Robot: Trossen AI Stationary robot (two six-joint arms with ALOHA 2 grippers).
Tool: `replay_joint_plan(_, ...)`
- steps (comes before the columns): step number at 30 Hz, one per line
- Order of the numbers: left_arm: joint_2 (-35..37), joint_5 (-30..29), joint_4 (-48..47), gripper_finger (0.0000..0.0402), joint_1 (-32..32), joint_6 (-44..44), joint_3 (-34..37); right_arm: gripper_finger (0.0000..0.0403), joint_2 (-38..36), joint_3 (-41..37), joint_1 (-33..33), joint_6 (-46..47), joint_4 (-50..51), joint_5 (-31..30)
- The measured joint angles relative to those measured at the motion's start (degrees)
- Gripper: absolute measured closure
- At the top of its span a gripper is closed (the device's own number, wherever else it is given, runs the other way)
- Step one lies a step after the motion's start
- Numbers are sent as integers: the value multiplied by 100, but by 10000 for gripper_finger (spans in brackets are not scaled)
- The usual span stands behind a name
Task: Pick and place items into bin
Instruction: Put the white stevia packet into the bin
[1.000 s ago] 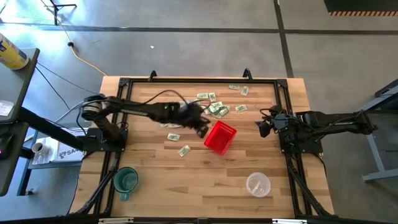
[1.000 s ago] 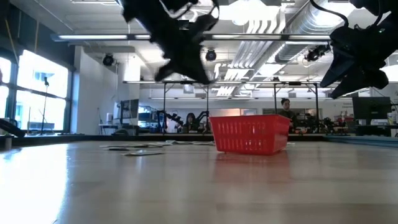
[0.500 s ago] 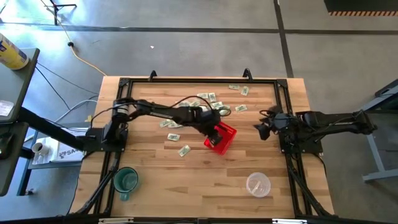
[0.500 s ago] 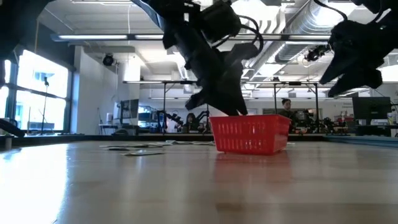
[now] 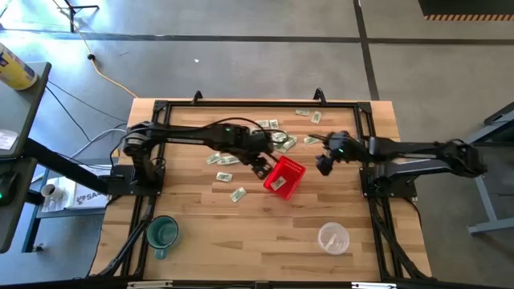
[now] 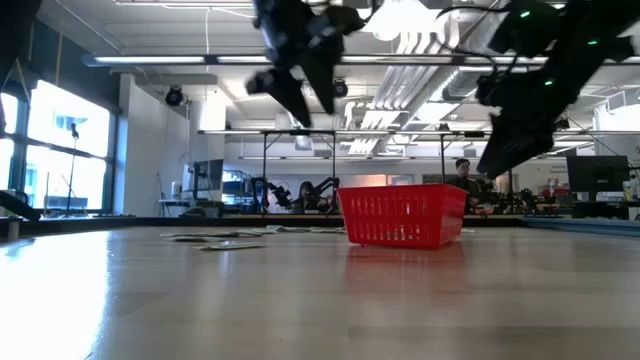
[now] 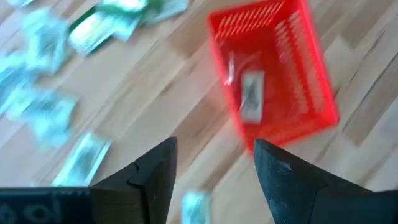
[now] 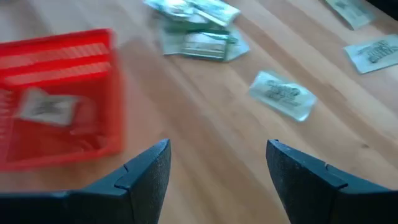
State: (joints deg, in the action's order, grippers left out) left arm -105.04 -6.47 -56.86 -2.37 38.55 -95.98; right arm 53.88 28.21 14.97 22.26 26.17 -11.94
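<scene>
Your left gripper (image 5: 259,166) hangs above the table just off the red basket's (image 5: 285,177) nine o'clock side, fingers spread and empty; in its wrist view you look between the open fingers (image 7: 155,171) at the basket with one slip (image 7: 251,94) lying on its floor. Your right gripper (image 5: 324,164) hovers at about three o'clock of the basket, fingers apart too, nothing between them.

The relation that matters for you is where the loose slips lie from each gripper. The main heap (image 5: 277,141) sits at about twelve o'clock of the basket, between the two arms. A single slip (image 5: 310,140) lies just at eleven o'clock of the right gripper, and that arm looks nearest to it. In the right wrist view this slip (image 8: 282,94) lies flat on the wood, apart from the heap (image 8: 200,43); its long axis runs roughly from ten to four o'clock.

For your left arm, two slips (image 5: 219,159) lie at about nine o'clock of the gripper, another (image 5: 225,177) at eight, and one more (image 5: 238,193) at seven. That last one has its long axis running about from eight to two o'clock.

The basket itself stands turned on the table, its long axis about from one to seven o'clock.
</scene>
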Motion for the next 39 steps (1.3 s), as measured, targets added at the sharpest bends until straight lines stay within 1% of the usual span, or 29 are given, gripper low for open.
replay_joint_plan(2,155,-83,-107,155,65,86,0,148,505,373,281,-256,215,-14)
replay_joint_plan(5,351,-188,-388,161,117,194,4,148,1291,1157,716,-722,706,137)
replay_joint_plan(7,477,-308,-455,166,133,225,0,148,1811,1692,952,-1130,1227,184)
replay_joint_plan(10,538,-502,-719,172,179,295,0,148,2568,2434,1233,-1900,1748,170)
replay_joint_plan(13,544,-665,-1090,175,222,387,13,148,3249,2908,1369,-2811,2215,228)
replay_joint_plan(15,580,-774,-1071,176,316,437,58,148,3630,3015,1424,-3381,2317,265)
replay_joint_plan(18,650,-924,-1104,176,508,697,365,148,4015,2993,1488,-3818,2376,352)
replay_joint_plan(21,886,-1083,-1023,177,733,1181,858,148,4157,2843,1545,-4151,2229,513)
replay_joint_plan(24,1194,-1108,-929,177,948,1768,1561,148,4136,2740,1564,-4563,1799,438)
replay_joint_plan(27,1640,-1072,-350,177,1160,2347,2396,148,4147,2725,1692,-4813,1500,365)
replay_joint_plan(29,2003,-996,260,177,1268,2675,2967,148,4183,2725,1834,-4826,1316,484)
replay_joint_plan(33,2564,-939,1334,177,1456,3215,3966,148,4339,2721,2078,-4837,1273,659)
replay_joint_plan(36,2830,-939,1714,177,1542,3473,4430,148,4492,2721,2188,-4933,1274,758)
replay_joint_plan(39,2888,-933,1668,177,1599,3528,4614,148,4648,2729,2195,-4983,1180,889)
